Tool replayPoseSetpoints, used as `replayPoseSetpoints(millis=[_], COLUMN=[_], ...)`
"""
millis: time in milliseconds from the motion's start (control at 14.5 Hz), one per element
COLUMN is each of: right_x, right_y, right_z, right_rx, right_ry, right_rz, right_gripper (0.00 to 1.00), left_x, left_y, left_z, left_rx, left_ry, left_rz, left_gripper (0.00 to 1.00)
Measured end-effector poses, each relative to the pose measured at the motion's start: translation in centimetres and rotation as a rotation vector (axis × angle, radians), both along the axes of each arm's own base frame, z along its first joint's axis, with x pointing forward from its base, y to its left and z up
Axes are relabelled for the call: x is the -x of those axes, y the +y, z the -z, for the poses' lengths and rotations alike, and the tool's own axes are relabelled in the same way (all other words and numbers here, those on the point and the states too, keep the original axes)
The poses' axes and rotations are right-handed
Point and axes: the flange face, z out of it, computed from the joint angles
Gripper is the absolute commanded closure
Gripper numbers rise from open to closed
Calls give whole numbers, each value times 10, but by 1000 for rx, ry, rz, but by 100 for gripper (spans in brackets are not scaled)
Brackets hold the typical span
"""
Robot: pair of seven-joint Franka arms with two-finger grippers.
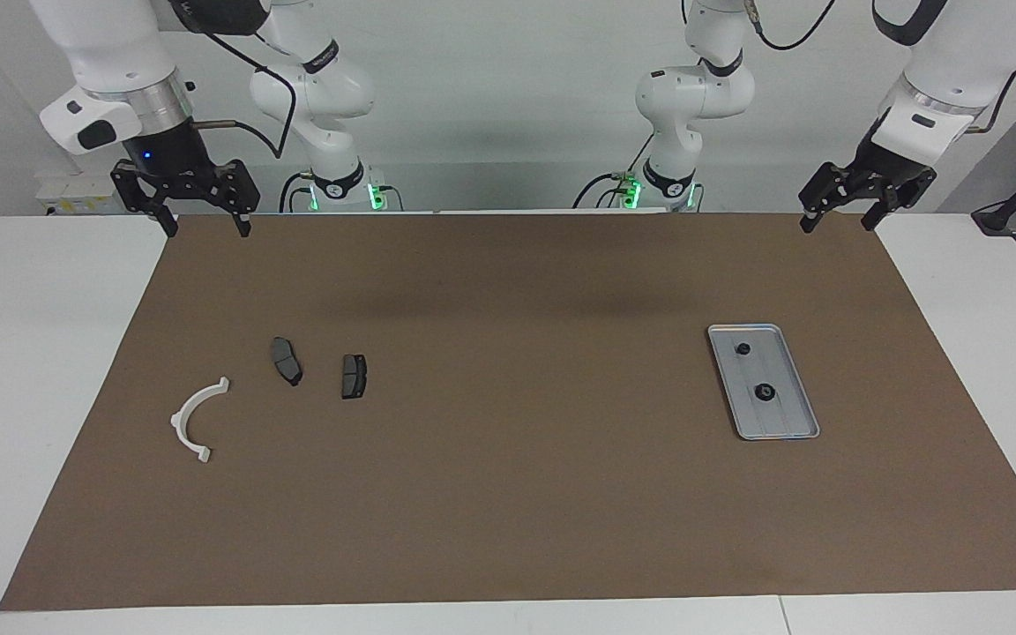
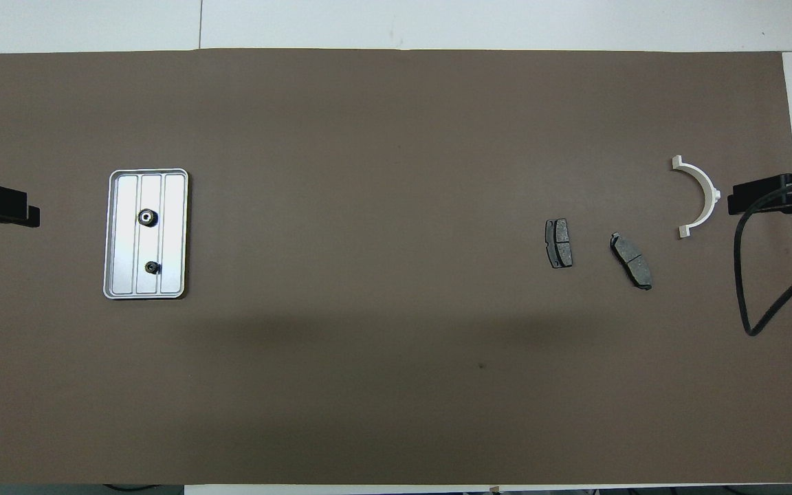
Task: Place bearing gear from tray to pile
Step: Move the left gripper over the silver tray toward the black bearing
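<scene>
On the brown mat (image 1: pixel 508 494) that covers the white desk (image 1: pixel 32 353), toward the left arm's end, lies one tray (image 1: pixel 792 420): flat, rectangular, silver-grey metal with rounded corners, a raised rim and lengthwise ribs. Two small dark round gears sit in it. The larger gear (image 1: pixel 764 392), toothed with a pale centre, lies near the tray's middle; the smaller gear (image 1: pixel 743 349) lies at about 11 o'clock from it in the facing view, closer to the robots.

Toward the right arm's end lies the pile, three loose parts, none touching another. One white bracket (image 1: pixel 197 416) is a smooth plastic half-ring with small tabs at both ends. Two dark grey brake pads are flat and matte, each with a groove across the face: the angled pad (image 1: pixel 286 361) lies at about 2 o'clock from the bracket in the facing view, and the squarer pad (image 1: pixel 354 377) just beside that one, toward the tray.

Both arms wait, raised over the mat's corners at the robots' edge. The left pincer (image 1: pixel 837 212) hangs with its fingers spread wide, holding nothing. The right pincer (image 1: pixel 208 216) hangs likewise, wide and empty.
</scene>
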Motion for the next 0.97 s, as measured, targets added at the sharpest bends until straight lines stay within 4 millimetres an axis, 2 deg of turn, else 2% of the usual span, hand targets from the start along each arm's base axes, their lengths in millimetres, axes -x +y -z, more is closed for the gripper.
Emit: replayPoseSetpoints(millis=[346, 691, 829, 968], right_x=[0, 0, 1, 2], right_y=[0, 3, 5, 7], right_z=[0, 0, 2, 4], right_rx=[0, 0, 0, 1], right_ry=[0, 1, 4, 9], right_rz=[0, -6, -9, -12], right_gripper=[0, 0, 0, 0], left_x=[3, 17, 21, 31], left_y=[-2, -6, -5, -5], left_z=[6, 30, 55, 100], left_rx=[0, -25, -25, -26], left_ry=[15, 41, -7, -25], left_rz=[3, -87, -65, -45], left_gripper=[0, 0, 0, 0])
